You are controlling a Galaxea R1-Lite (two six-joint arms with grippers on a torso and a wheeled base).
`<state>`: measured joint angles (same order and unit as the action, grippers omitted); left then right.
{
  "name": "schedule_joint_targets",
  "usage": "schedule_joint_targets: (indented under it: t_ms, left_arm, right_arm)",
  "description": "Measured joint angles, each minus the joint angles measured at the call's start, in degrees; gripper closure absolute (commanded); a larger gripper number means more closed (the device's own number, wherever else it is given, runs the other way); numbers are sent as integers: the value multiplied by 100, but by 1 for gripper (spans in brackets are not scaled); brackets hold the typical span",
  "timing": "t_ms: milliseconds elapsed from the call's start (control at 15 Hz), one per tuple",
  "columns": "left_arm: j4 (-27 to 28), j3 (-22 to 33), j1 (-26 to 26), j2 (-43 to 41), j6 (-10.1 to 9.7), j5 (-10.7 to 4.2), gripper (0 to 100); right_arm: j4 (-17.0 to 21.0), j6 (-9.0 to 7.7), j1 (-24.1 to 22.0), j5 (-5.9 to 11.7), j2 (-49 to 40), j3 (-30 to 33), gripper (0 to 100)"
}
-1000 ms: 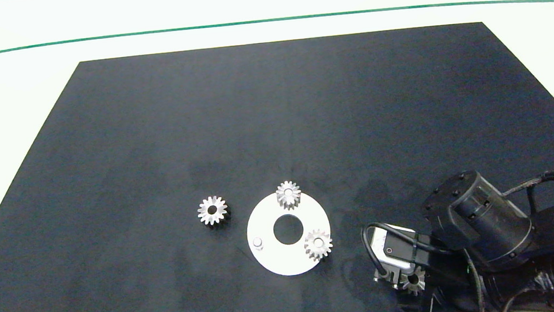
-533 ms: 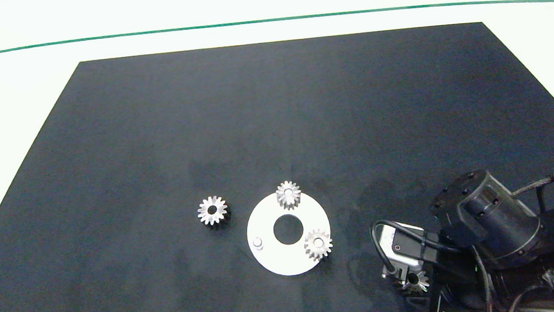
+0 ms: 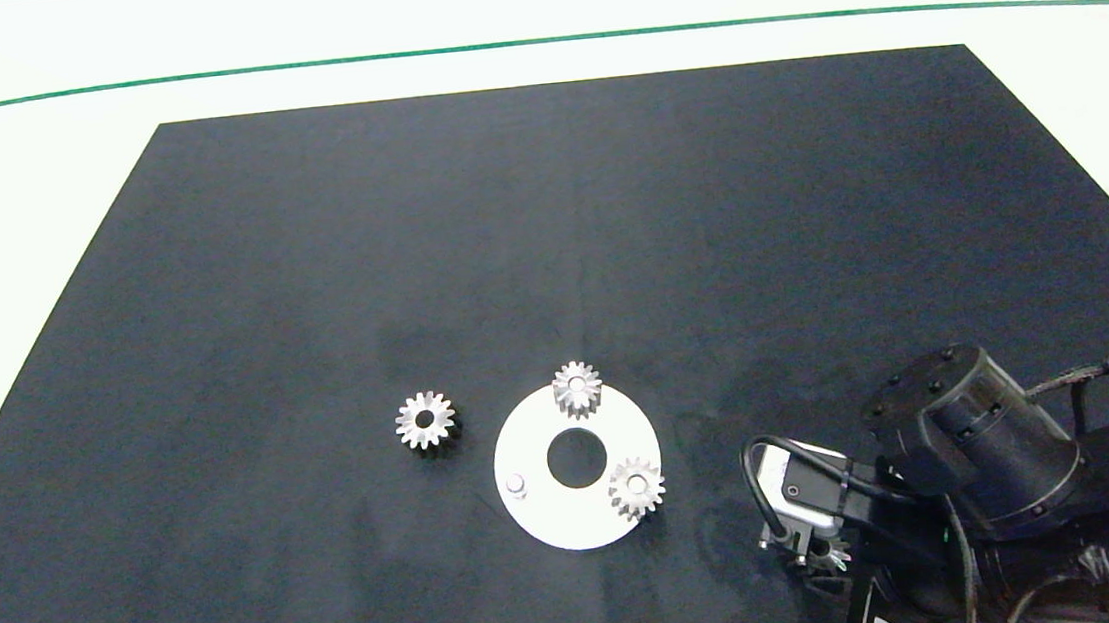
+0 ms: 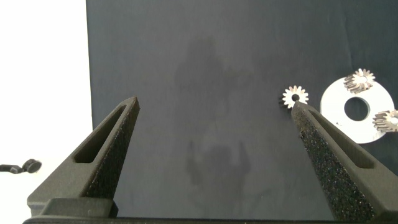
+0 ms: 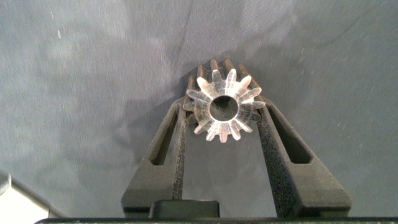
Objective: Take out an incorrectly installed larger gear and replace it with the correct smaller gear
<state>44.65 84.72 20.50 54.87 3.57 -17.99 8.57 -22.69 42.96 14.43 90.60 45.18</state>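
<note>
Holding the smaller gear away from the white plate.
We see our right gripper squeeze its fingers on this gear, low by the mat's near right corner, likely to pick it up. Only our right wrist view shows that hold. Our left gripper hangs wide open. The larger gear lies on the mat beside the plate, whose bare peg looks ready.

From above, the right arm covers most of the right tool, and the gear it grips shows only as a few teeth, too small to tell which gear it is. The picture's lower edge cuts the arm off. In the left wrist view, one gear on the white ring is cut by the picture's edge.
</note>
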Motion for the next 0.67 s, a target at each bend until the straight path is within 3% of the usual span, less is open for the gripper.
schedule_joint_targets:
  t_ms: [133, 333, 667]
  left_arm:
    - [0, 0, 7, -22, 0, 0, 0]
    - [0, 0, 11, -35, 20, 0, 0]
    - [0, -5, 16, -40, 22, 2, 0]
  right_arm:
    - [-216, -7, -2, 2, 41, -141, 69]
    - [-254, 4, 10, 0, 13, -202, 75]
    - [-524, 52, 312, -116, -367, -139, 75]
